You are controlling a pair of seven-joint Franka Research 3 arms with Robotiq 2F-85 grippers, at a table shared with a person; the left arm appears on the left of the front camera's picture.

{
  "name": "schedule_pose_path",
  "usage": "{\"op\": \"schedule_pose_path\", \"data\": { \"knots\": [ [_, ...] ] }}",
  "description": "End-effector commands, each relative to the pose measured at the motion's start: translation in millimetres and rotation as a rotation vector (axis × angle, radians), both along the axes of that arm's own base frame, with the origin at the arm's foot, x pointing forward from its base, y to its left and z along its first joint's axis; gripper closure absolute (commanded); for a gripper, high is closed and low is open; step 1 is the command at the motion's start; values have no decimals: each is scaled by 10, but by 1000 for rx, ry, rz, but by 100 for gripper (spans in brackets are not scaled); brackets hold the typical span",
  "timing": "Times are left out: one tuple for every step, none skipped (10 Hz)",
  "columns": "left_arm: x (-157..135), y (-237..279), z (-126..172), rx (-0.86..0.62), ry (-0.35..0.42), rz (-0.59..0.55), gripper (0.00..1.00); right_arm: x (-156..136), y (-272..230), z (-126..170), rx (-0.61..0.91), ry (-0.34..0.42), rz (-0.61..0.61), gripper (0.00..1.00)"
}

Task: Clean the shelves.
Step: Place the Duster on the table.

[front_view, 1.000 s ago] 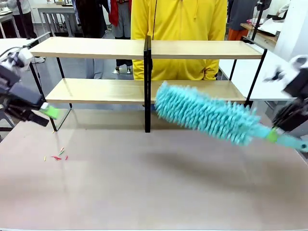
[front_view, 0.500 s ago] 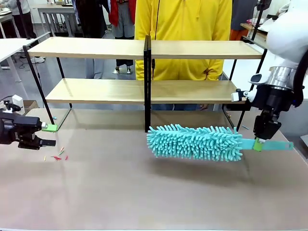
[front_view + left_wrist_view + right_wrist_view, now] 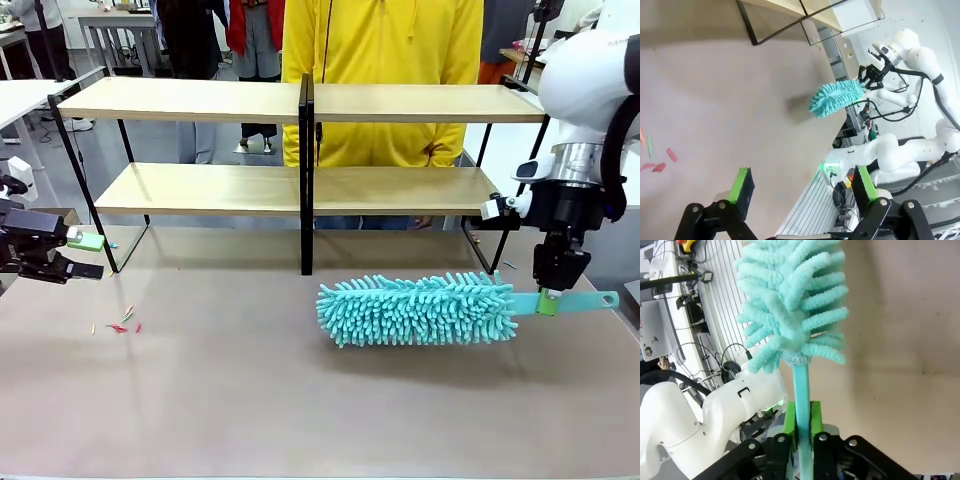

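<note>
Shelves [image 3: 250, 100] stand along the far edge of the table [image 3: 300, 400], their two boards running left to right, a person in yellow just behind them. Nearest the robot's side, bare tabletop; a few small coloured scraps [image 3: 118, 323] lie toward the left edge. Next out, the duster [image 3: 420, 310] hangs just above the table right of centre, its long axis roughly parallel to the boards, fluffy head pointing left and handle to the right. The right gripper [image 3: 550, 295] is clenched on that handle (the wrist view shows both pads pressed against the shaft). So the shelves lie beyond and above the duster head, and the lower board's right half looks like the closest surface to sweep. The left gripper [image 3: 85, 255] hovers near the left edge, fingers spread and holding nothing, by the rack's left leg.
</note>
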State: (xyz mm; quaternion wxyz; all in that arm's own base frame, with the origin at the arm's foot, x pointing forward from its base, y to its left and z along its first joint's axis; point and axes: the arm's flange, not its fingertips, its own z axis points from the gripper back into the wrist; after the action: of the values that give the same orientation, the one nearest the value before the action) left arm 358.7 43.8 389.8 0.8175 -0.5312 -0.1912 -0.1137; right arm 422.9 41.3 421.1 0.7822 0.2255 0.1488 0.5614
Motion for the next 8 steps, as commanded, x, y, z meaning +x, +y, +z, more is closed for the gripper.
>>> {"op": "schedule_pose_path", "data": {
  "knots": [
    [-18, -10, -40, -10, 8, -3, 0, 1, -123, 45, 12, -42, 21, 34],
    [-18, -10, -40, -10, 8, -3, 0, 18, -180, 73, 35, -89, -24, 14],
    [-18, -10, -40, -10, 8, -3, 0, 49, -279, 147, 86, -185, -111, 0],
    [-18, -10, -40, -10, 8, -3, 0, 40, -422, 275, 203, -332, -240, 0],
    [-18, -10, -40, -10, 8, -3, 0, -53, -544, 370, 258, -397, -321, 0],
    [-18, -10, -40, -10, 8, -3, 0, -281, -616, 483, 314, -339, -407, 1],
    [-18, -10, -40, -10, 8, -3, 0, -616, -650, 620, 360, -167, -529, 0],
    [-18, -10, -40, -10, 8, -3, 0, -1008, -718, 713, 293, -40, -686, 0]
  ]
}}
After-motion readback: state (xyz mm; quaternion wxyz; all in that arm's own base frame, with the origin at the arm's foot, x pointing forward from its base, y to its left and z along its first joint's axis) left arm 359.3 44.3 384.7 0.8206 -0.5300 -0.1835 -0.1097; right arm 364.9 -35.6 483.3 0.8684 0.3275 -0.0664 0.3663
